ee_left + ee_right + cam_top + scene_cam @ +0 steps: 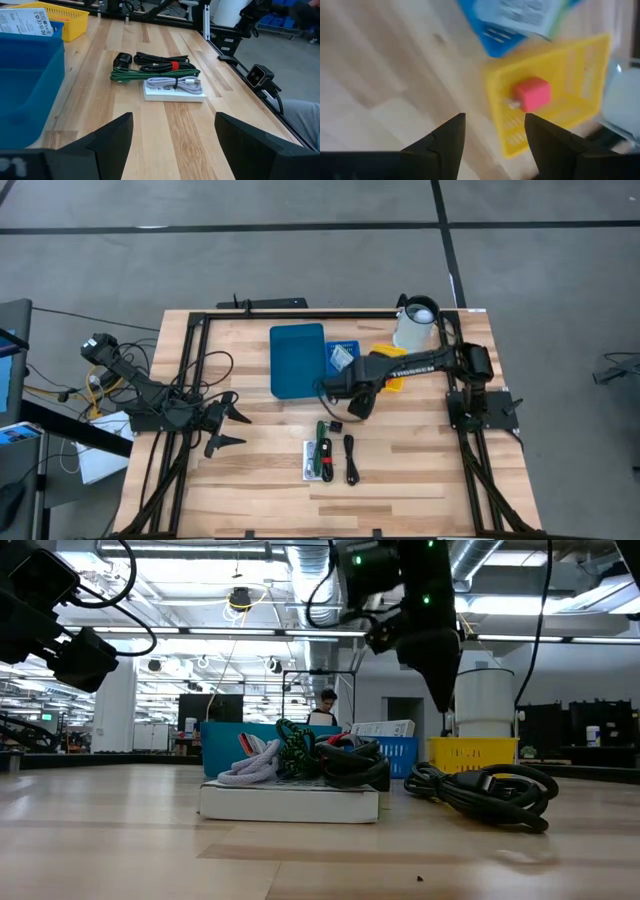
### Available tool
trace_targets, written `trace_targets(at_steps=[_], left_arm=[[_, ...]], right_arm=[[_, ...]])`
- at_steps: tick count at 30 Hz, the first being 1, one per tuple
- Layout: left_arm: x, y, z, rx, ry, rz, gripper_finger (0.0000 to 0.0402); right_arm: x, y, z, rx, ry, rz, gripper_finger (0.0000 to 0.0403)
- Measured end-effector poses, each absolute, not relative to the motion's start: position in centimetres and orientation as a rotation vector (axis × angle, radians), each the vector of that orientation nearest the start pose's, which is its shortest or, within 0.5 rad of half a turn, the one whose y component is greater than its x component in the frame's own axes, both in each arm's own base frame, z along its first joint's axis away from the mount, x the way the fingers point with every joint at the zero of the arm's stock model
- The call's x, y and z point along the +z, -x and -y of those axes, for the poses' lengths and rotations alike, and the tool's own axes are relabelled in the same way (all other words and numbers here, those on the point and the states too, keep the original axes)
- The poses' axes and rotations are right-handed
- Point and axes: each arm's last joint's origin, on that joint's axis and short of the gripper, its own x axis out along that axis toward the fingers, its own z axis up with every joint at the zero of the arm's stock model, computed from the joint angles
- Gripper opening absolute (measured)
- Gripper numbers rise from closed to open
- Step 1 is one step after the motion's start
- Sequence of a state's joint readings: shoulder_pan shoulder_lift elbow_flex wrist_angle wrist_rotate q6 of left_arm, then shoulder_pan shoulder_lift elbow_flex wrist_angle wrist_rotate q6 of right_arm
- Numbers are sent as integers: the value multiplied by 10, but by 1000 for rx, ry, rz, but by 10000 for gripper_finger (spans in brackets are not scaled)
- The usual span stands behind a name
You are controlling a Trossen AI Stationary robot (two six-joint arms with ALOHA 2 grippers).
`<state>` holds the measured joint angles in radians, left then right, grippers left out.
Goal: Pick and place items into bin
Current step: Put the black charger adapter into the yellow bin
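Note:
The items lie in a cluster on the wood. A white flat packet (311, 460) (174, 93) has a pale coiled cable on it. Beside it lie a green braided cable (150, 75) (322, 442), a black cable with a red tie (160, 62) (350, 459) and a small black piece (337, 425) (122, 60). The blue bin (297, 360) (25, 90) stands beyond them. My right gripper (357, 408) (495, 120) hangs open and empty above the table, between the bin and the cluster. My left gripper (238, 428) (175, 117) is open and empty, left of the cluster.
A small blue basket with white packets (342, 357) (520, 15) and a yellow basket (392, 370) (555, 90) holding a red cube (532, 94) stand right of the bin. A white jug (415, 325) stands at the far right corner. A black frame edges the table.

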<state>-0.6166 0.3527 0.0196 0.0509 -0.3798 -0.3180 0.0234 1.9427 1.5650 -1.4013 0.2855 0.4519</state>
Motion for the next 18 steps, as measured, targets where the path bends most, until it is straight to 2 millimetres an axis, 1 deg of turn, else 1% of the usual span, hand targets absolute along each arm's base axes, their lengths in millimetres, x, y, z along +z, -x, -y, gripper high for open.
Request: trace_targets(at_steps=[7, 11, 15, 18], left_arm=[[145, -99, 57, -193, 180, -283, 270], [145, -99, 57, -193, 180, -283, 270], [145, -99, 57, -193, 180, -283, 270], [145, -99, 57, -193, 180, -283, 270]], right_arm=[[219, -356, -42, -440, -35, -1554, 199], [219, -362, -63, -360, -23, -1471, 199], [219, -366, -76, -302, -7, -1406, 196], [218, -369, -81, -284, -7, -1375, 196]])
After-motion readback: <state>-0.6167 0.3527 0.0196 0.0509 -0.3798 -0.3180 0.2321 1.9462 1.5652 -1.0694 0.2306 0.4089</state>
